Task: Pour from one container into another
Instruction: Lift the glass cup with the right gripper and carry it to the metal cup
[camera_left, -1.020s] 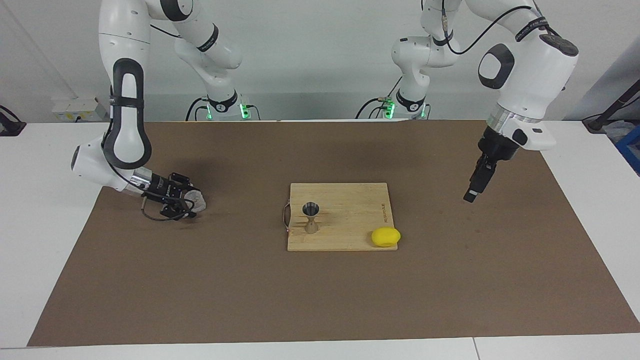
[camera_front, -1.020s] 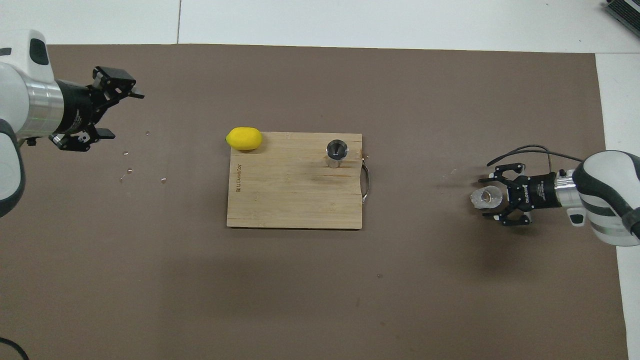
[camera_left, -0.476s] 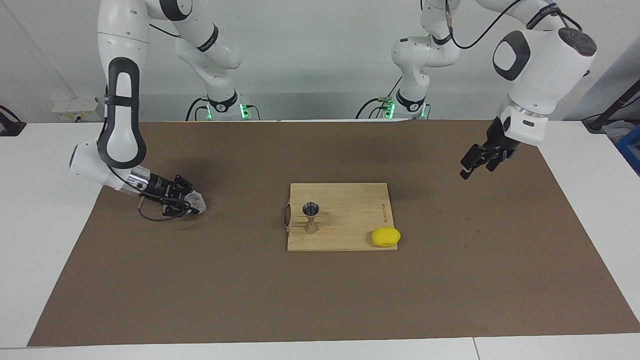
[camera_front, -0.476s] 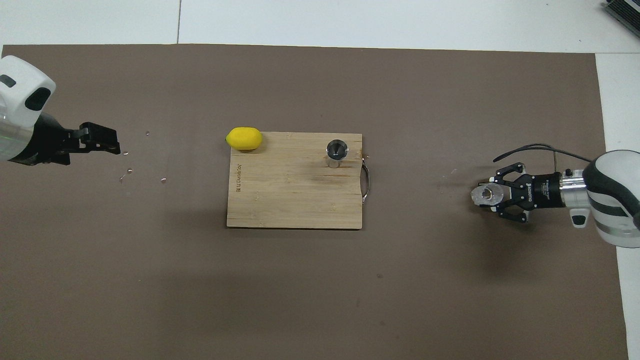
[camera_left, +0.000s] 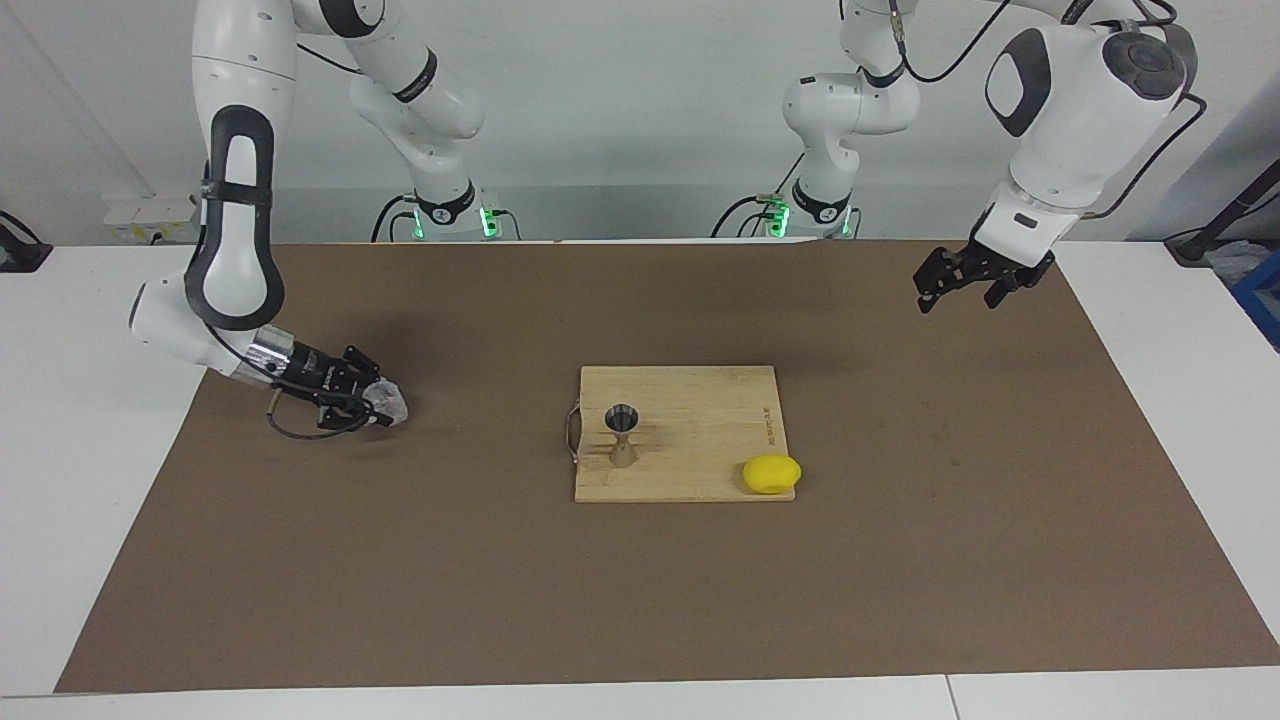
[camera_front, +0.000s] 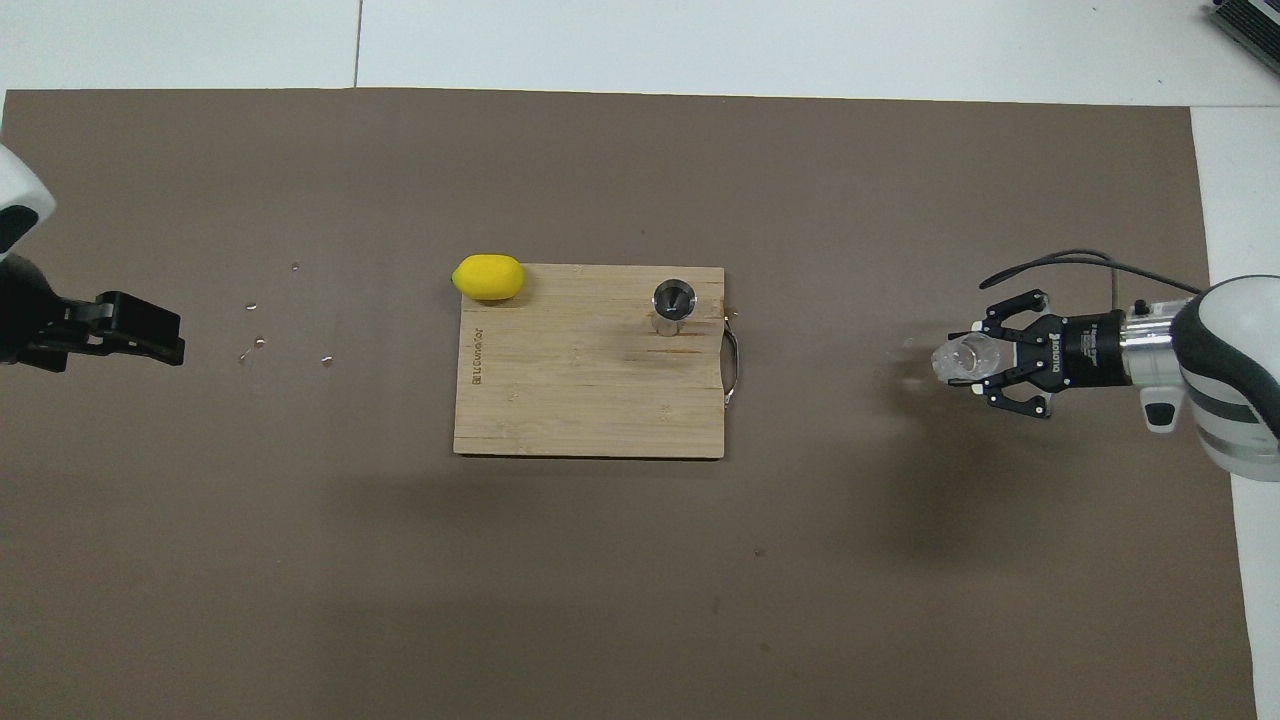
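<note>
The right pincer (camera_left: 385, 408), clamping the small clear round cup (camera_left: 389, 402) near the tabletop's (camera_left: 640, 600) right-arm end, is risking a spill carrying it to the shiny steel hourglass jigger (camera_left: 623, 436); the left pincer (camera_left: 950, 285) is hanging apart, waiting.

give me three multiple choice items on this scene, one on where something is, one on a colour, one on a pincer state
1. Where does the jigger stand?
A. on the board, near its handle end
B. on the mat beside the lemon
C. in the left pincer

2. What colour is the fruit at the board's corner?
A. green
B. yellow
C. red

3. What is the right pincer doing?
A. hanging open over the board
B. shut on the cup
C. shut on the jigger

Key: 1 A, the jigger stands upright on the board by its handle. 2 B, the lemon is yellow. 3 B, the right pincer is closed around the clear cup, low over the mat, while the left pincer waits raised.
</note>
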